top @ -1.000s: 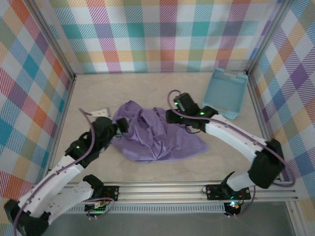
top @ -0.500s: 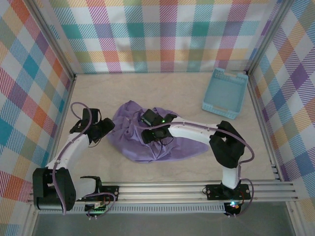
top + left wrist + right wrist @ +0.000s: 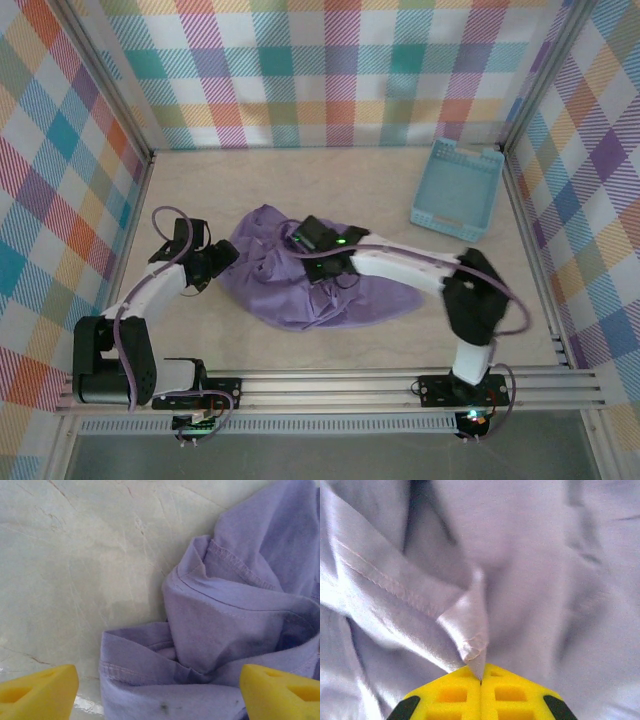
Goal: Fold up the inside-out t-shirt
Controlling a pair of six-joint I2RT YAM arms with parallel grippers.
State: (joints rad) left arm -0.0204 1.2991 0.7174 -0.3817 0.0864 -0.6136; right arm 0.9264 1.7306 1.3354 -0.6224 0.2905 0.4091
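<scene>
Lavender t-shirt [image 3: 300, 295] lies crumpled mid-counter [image 3: 370, 180], soft, light and floppy, so stitched hems look like the best hold: my right jaws are pinched shut on a hem fold, left jaws gape wide at its left edge, holding nothing.

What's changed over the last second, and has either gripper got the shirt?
The right gripper swung left from the right side of the shirt to its middle and shut on a fold. The left gripper backed off slightly to the left edge, open. The shirt and basket stayed put.
</scene>
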